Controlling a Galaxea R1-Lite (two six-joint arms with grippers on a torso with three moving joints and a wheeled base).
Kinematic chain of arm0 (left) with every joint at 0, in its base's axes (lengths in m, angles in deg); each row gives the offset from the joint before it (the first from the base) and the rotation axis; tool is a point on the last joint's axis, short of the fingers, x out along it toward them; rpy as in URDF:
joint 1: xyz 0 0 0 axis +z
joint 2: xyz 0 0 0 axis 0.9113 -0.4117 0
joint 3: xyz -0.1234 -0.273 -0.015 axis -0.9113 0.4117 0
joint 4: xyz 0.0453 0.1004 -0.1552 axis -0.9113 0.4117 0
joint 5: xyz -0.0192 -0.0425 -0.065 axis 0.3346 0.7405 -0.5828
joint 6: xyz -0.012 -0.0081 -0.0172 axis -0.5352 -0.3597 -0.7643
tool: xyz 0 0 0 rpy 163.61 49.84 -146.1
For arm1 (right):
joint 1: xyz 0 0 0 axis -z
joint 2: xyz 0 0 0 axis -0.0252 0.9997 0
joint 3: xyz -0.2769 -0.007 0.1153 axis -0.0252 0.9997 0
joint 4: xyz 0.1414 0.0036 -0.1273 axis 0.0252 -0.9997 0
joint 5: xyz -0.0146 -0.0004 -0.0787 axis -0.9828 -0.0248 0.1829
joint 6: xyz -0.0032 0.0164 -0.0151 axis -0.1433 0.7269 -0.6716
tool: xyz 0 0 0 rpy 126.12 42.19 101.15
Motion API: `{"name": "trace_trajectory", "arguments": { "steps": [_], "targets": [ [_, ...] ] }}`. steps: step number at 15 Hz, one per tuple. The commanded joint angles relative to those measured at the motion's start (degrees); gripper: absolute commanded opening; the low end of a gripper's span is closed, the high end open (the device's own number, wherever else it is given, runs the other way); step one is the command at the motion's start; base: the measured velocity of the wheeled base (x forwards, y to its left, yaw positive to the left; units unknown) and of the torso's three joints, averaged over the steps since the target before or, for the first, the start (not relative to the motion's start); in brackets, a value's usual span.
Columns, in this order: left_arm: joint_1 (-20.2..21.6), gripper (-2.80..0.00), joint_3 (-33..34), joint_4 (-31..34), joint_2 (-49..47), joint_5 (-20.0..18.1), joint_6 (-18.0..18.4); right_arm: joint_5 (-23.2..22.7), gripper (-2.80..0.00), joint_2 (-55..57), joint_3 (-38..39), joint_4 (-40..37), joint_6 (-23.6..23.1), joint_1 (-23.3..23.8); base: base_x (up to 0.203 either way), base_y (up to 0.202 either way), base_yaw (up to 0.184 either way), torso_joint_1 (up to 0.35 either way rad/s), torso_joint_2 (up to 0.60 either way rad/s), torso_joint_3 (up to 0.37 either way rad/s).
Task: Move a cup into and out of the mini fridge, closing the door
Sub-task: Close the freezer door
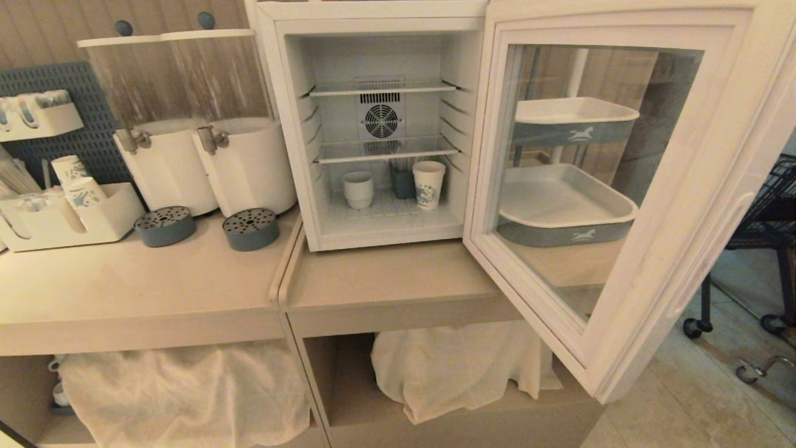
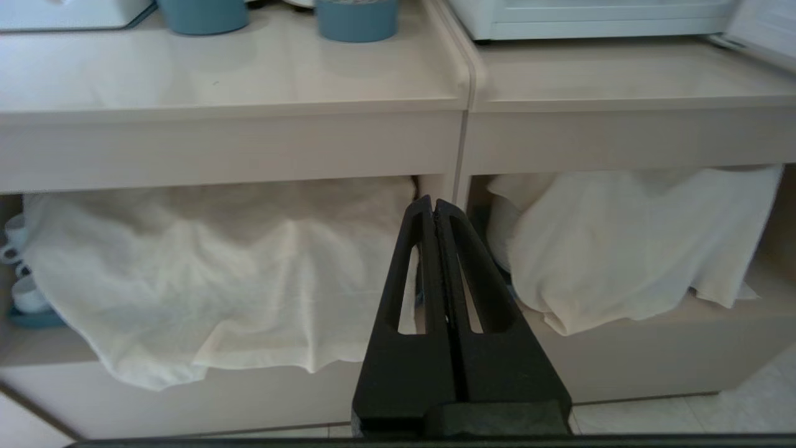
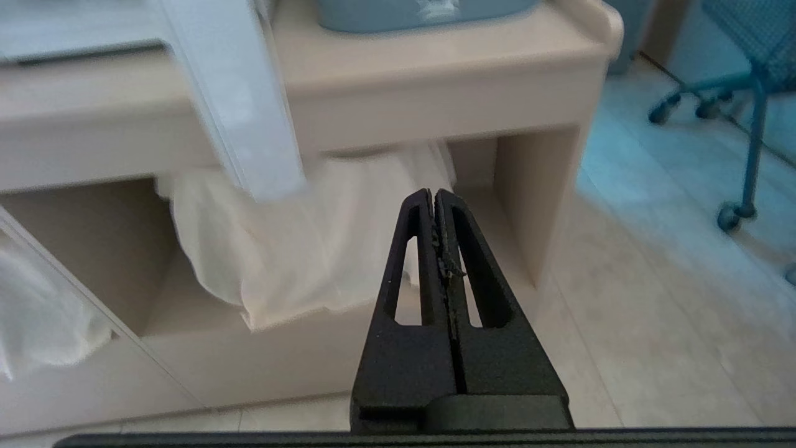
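Both of my arms are hanging low in front of the table, out of the head view. Pointing at the white cloth [image 2: 205,292] draped over the lower shelf, my left pincer [image 2: 434,208] is keeping its black fingers pressed together, holding nothing. My right pincer [image 3: 433,198] is likewise pressed together and empty, aiming at another white cloth [image 3: 298,242] under the right end of the table [image 1: 385,280], with the lower edge of the open door crossing its view.

Up on the table, the mini fridge [image 1: 373,15] is standing with the door [image 1: 684,205] swung wide toward my right, its glass window showing two white-and-blue trays [image 1: 559,205] behind it. Inside, on the fridge floor below the two wire shelves, the cup [image 1: 359,189] is sitting upright at the left. A blue-patterned paper cup [image 1: 428,184] is standing near it to the right, and a dark blue container [image 1: 403,182] is sitting between and behind them. Two white drink dispensers [image 1: 205,162] are standing on the table to the fridge's left, each with a round blue drip tray [image 1: 250,229] in front.
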Motion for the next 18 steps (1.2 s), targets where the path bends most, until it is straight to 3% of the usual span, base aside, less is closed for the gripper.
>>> {"name": "trace_trajectory", "arguments": {
  "steps": [1, 5, 8, 11, 15, 18],
  "targets": [
    [0.0, -2.8, 0.1, 0.0, 0.0, 0.0, -0.1, 0.1, -2.8, -0.4, 0.4, 1.0, 0.2, 0.0, 0.0, 0.0, 0.0, 0.0, 0.0, 0.0],
    [0.0, -2.8, 0.1, 0.0, 0.0, 0.0, -0.2, 0.0, -2.8, -0.4, 0.8, 3.1, 0.2, 0.0, 0.0, 0.0, 0.0, 0.0, 0.0, 0.0],
    [0.0, -2.8, 0.1, -0.1, 0.0, 0.0, -0.2, 0.2, -2.8, 5.6, -11.9, 2.0, 2.2, 0.0, 0.0, 0.0, 0.0, 0.0, 0.0, 0.0],
    [0.0, -2.8, 0.1, 0.0, 0.0, 0.0, -0.2, 5.1, -2.8, 21.0, -29.6, 1.7, 5.2, 0.0, 0.0, 0.0, 0.0, 0.0, 0.0, 0.0],
    [0.0, -2.8, 0.1, -0.1, 0.0, 0.0, -0.2, 14.9, -2.8, 46.8, -35.9, 8.0, 11.1, 0.5, 0.0, 0.0, 0.0, 0.0, 0.0, 0.0],
    [0.0, -2.8, 0.1, -0.1, 0.0, 0.0, -0.2, 15.0, -2.8, 60.4, -38.5, 16.6, 13.2, 2.1, 0.0, 0.0, 0.0, 0.0, 0.0, 0.0]
  ]
}}
